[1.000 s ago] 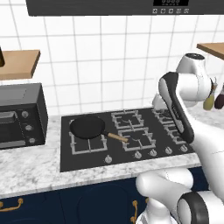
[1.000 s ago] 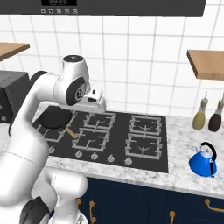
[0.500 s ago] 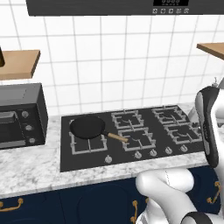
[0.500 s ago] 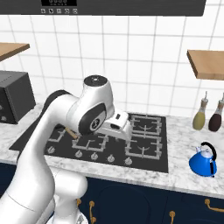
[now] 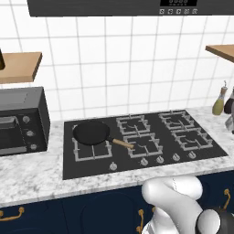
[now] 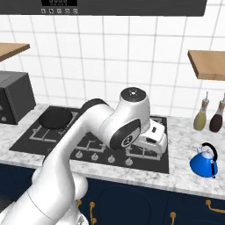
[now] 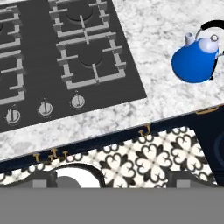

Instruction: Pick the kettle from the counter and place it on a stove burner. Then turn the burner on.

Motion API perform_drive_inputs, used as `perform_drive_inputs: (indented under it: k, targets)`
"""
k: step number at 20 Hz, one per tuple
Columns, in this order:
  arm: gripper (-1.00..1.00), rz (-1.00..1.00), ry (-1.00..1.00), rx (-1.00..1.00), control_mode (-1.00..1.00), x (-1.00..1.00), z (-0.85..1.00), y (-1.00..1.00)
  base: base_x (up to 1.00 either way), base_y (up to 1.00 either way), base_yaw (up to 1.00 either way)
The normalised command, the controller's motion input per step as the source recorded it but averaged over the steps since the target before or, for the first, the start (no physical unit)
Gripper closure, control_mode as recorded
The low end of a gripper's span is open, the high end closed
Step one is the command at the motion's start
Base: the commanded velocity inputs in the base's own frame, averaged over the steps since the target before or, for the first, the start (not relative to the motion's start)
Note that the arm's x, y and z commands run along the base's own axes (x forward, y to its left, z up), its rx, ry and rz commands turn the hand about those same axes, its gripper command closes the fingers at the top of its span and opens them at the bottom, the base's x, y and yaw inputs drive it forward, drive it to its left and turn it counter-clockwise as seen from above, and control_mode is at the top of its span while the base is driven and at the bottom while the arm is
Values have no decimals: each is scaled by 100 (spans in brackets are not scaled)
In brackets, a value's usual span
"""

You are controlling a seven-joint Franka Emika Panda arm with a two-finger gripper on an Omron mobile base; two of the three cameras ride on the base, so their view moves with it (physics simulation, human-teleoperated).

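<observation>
The blue kettle [image 6: 204, 162] with its black arched handle stands upright on the marble counter [image 6: 182, 176], to the right of the black cooktop [image 6: 26, 138]. In the hand view the kettle [image 7: 194, 61] sits at the upper right, beside the nearest stove burner [image 7: 89, 61]. My gripper [image 7: 113, 180] is open, its dark fingertips [image 7: 42, 179] wide apart with nothing between them. It hangs above the counter's front edge. In the right base view the gripper [image 6: 154, 137] hovers over the cooktop's right end, left of the kettle and apart from it.
A black frying pan [image 5: 91, 132] with a wooden handle lies on the back left burner. Two bottles [image 6: 201, 116] stand at the wall behind the kettle. A dark oven box [image 5: 20, 121] occupies the counter's left end. Silver knobs [image 7: 77, 101] line the cooktop's front.
The arm has swung from the left of the cooktop to its right end, toward the kettle. The kettle, pan and bottles have not moved.
</observation>
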Motion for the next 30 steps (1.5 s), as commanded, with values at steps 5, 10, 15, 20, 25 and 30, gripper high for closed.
perform_drive_inputs:
  k: [5,10,15,20,25,30]
  targets:
    - [-100,-3,0,0,-100,0,-3,-100,0,0,0]
    - [-100,-2,0,2,-100,15,-9,-100,0,0,0]
    - [-100,2,2,6,-100,40,-50,-100,0,0,0]
    - [-100,12,5,7,-100,59,-54,-100,0,0,0]
    - [-100,2,2,0,-100,36,-30,-28,0,0,0]
    - [-100,0,0,0,-100,24,-28,-22,0,0,0]
